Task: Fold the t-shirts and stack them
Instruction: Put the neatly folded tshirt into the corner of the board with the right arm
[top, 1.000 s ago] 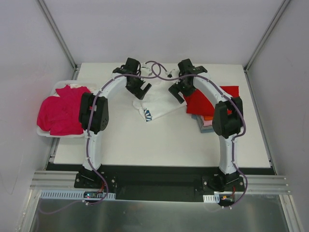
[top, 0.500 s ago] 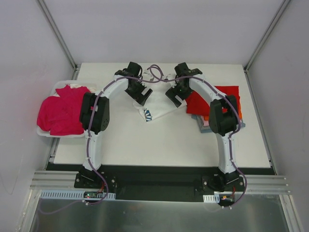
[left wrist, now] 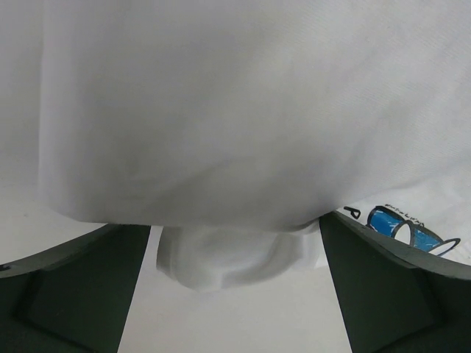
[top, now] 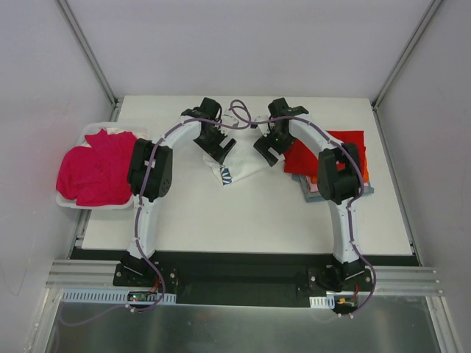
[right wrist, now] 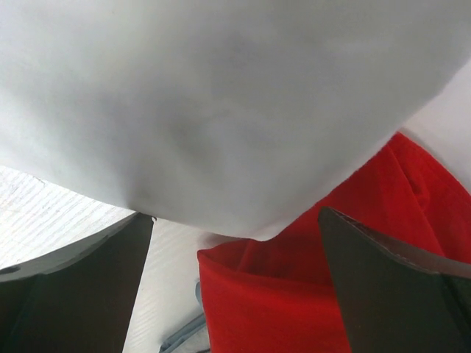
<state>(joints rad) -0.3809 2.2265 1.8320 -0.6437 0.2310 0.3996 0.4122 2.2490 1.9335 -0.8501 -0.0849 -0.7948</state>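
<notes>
A white t-shirt (top: 241,166) with a blue print (top: 227,175) lies crumpled at the table's middle back. Both grippers hover over it: my left gripper (top: 218,149) on its left side, my right gripper (top: 266,149) on its right side. In the left wrist view, white cloth (left wrist: 235,110) fills the top, and the left gripper (left wrist: 232,294) is open with a fold of cloth between its fingers. In the right wrist view, the right gripper (right wrist: 235,287) is open over the white cloth (right wrist: 221,103) and the red t-shirt (right wrist: 294,294). The red t-shirt (top: 344,143) tops a folded stack.
A magenta t-shirt (top: 92,168) is heaped in a white bin (top: 68,202) at the left edge. Under the red tee, orange, pink and light-blue layers (top: 318,188) show at the stack's front. Frame posts stand at the back corners.
Both arms have moved slightly inward and down over the white t-shirt's left and right ends. Both grippers have stayed open.
</notes>
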